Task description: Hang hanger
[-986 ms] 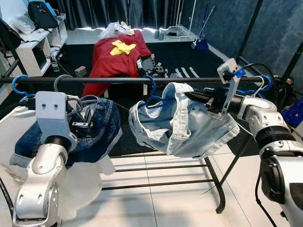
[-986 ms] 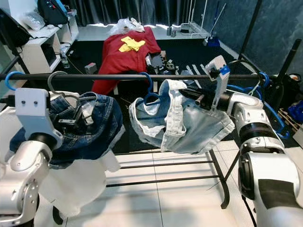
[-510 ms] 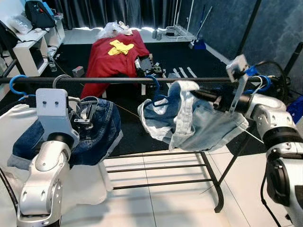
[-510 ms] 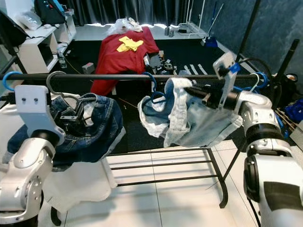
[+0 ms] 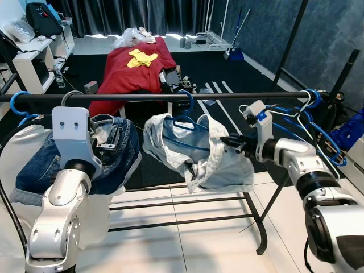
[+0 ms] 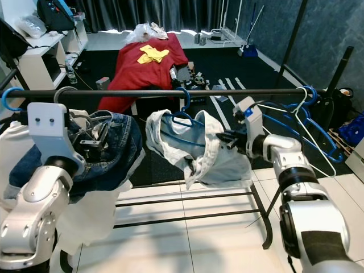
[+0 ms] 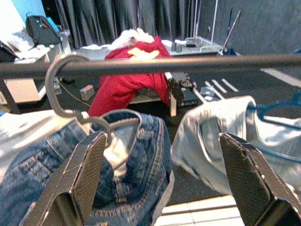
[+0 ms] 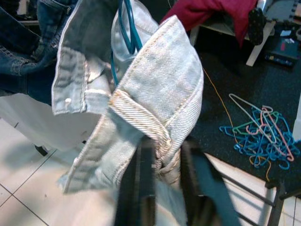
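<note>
A blue hanger point(image 5: 185, 102) hooks over the black rail point(image 5: 131, 97) near its middle, and light denim shorts point(image 5: 193, 149) droop from it. My right gripper point(image 5: 230, 141) reaches in from the right, below the rail, and is shut on a folded edge of the shorts point(image 8: 155, 117). The fabric is pinched between its fingers point(image 8: 141, 188). My left gripper point(image 5: 111, 137) is open, its fingers point(image 7: 75, 183) spread wide in front of dark blue jeans point(image 5: 114, 159). The jeans hang from a grey hanger point(image 7: 59, 89) on the same rail.
Several empty blue hangers point(image 5: 310, 116) crowd the rail's right end. A white garment point(image 5: 17, 149) hangs at the left. The rack's lower bars point(image 5: 187, 202) cross above the tiled floor. Behind stand a red-draped bed point(image 5: 136, 68) and a white shelf point(image 5: 34, 57). Loose hangers point(image 8: 258, 136) lie on the dark carpet.
My right gripper has dropped below the rail and moved left with the shorts' edge, so the shorts now hang bunched and lower. The left arm has stayed by the jeans.
</note>
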